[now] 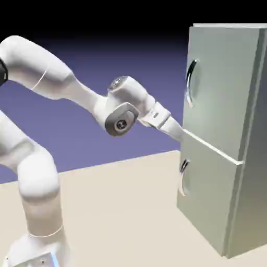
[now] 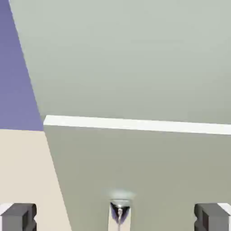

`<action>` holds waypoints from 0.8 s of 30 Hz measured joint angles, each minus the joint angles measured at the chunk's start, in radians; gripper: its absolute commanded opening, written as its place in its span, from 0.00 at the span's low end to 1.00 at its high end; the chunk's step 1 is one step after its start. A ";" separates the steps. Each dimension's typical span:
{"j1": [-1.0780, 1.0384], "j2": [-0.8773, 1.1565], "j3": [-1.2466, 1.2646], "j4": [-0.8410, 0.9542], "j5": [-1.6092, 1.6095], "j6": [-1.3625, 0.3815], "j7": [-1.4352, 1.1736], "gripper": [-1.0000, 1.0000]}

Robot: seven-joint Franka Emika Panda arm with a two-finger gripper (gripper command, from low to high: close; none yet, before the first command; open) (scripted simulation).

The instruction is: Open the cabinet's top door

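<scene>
Pincer at the cabinet front
The white arm's pincer (image 2: 115, 216) gapes wide and empty, facing the tall grey-green cabinet (image 1: 229, 156); a silver handle (image 2: 120, 212) lies below its fingertips (image 2: 19, 216).

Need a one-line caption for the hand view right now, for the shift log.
Open jaws face the cabinet front at the pale ledge between its panels, lower handle top centred below.
</scene>
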 measured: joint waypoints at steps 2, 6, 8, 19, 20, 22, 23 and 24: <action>-0.022 -0.010 0.021 0.011 0.087 -0.005 -0.070 0.50; -0.065 -0.029 0.062 0.032 0.261 -0.014 -0.211 0.50; -0.086 -0.039 0.083 0.043 0.348 -0.018 -0.282 0.50; -0.205 -0.092 0.198 0.103 0.826 -0.044 -0.670 0.50; -0.216 -0.097 0.208 0.108 0.870 -0.046 -0.705 0.50; -0.237 -0.107 0.229 0.119 0.957 -0.050 -0.775 0.50; -0.248 -0.111 0.239 0.124 1.000 -0.053 -0.811 0.50; -0.259 -0.116 0.250 0.130 1.044 -0.055 -0.846 0.50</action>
